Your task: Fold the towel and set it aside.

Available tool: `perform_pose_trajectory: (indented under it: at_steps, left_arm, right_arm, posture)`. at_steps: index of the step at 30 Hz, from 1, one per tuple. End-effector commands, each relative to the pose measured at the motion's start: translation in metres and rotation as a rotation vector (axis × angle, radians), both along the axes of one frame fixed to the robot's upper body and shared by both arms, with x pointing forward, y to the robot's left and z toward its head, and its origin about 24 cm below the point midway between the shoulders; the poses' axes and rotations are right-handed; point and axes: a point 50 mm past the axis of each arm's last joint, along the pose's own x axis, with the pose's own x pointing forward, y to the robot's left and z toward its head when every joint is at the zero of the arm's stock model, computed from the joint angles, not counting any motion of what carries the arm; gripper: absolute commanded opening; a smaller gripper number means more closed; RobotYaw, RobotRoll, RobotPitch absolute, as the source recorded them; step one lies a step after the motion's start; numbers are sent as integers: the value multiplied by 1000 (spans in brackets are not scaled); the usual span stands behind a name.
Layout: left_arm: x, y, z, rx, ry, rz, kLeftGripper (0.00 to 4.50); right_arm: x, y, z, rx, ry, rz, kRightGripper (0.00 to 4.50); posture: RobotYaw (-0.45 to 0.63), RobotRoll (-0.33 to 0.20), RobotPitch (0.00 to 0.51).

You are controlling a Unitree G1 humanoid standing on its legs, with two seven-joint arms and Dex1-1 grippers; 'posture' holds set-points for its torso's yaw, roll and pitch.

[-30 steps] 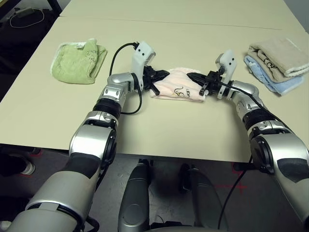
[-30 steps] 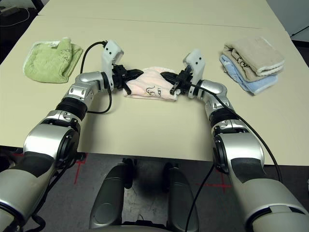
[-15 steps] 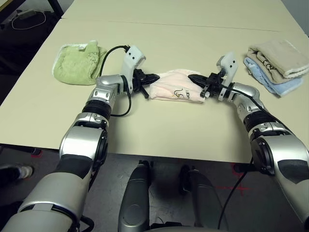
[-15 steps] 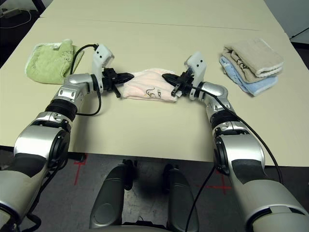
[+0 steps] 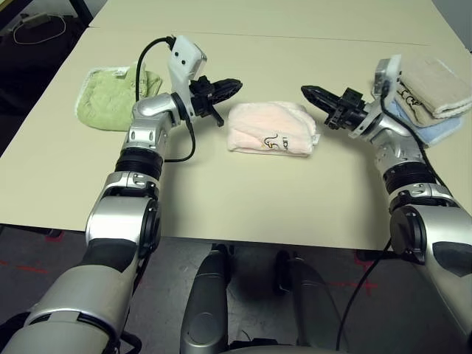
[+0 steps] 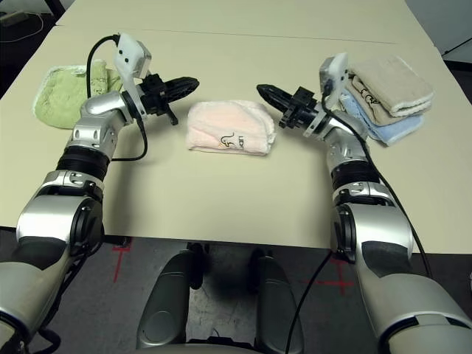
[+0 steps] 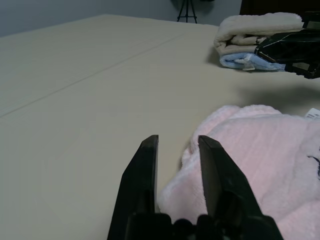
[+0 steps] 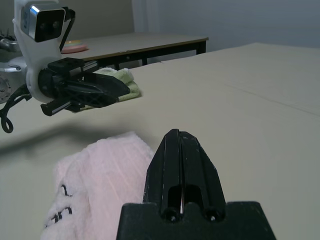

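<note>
The pale pink towel (image 5: 271, 129) lies folded in the middle of the table, its small dark motif facing me. My left gripper (image 5: 234, 85) hovers just off the towel's left far corner, fingers parted with nothing between them; the left wrist view shows the gap (image 7: 178, 142) and the towel (image 7: 260, 160) beside it. My right gripper (image 5: 306, 91) hangs above the table off the towel's right far corner, shut and empty, its closed tip (image 8: 179, 135) pointing past the towel (image 8: 100, 180). Neither gripper touches the towel.
A crumpled light green towel (image 5: 110, 96) lies at the left, behind my left forearm. A beige towel stacked on a blue one (image 5: 431, 88) sits at the right, close behind my right wrist. A table seam (image 5: 295, 38) runs across the far side.
Both grippers have let go of the towel, risen and drawn apart to either side. The left gripper's fingers have parted. The towel stays folded on the table.
</note>
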Motion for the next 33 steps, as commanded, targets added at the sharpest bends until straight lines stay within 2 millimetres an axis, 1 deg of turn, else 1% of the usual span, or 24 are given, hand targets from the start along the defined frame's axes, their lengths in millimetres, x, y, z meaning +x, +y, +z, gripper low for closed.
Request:
perform_pose_trajectory:
  at_steps: [1,3,5,8,11,16,20,22,26,30,33]
  left_arm:
    - [-11,5,-6,33,46,-45,2901]
    - [-16,10,-9,61,50,-47,3763]
    - [-19,14,-12,82,45,-48,4467]
    - [-22,19,-16,103,37,-63,4500]
    - [-24,22,-20,100,44,-72,4500]
    - [-25,25,-23,109,68,-68,4500]
    - [-22,30,-29,109,124,-19,4500]
    - [-19,33,-30,58,197,17,4500]
    - [-14,36,-28,-114,476,65,4500]
    - [-11,36,-30,-151,682,86,4500]
    - [-9,29,-28,-196,794,82,4500]
  right_arm:
    - [-10,-8,-6,-55,23,40,707]
    - [-15,-12,-9,-91,27,45,1461]
    - [-21,-17,-15,-170,25,65,2153]
    - [-26,-24,-21,-228,35,79,3293]
    - [-28,-29,-23,-242,48,78,4443]
    - [-32,-36,-26,-249,88,75,4480]
    - [-38,-39,-29,-234,94,65,4480]
    - [-40,-37,-30,-231,90,65,4480]
    - [-41,-33,-30,-222,82,68,4480]
    - [-42,-31,-28,-217,76,69,4480]
    - [-42,-31,-27,-215,72,68,4480]
  posture:
    - [111,0,239]
    - [109,0,238]
    - [109,0,238]
    - [109,0,240]
    - [107,0,239]
    - [105,0,233]
    - [96,0,229]
    - [90,0,229]
    - [87,0,232]
    - [86,0,239]
    - [81,0,244]
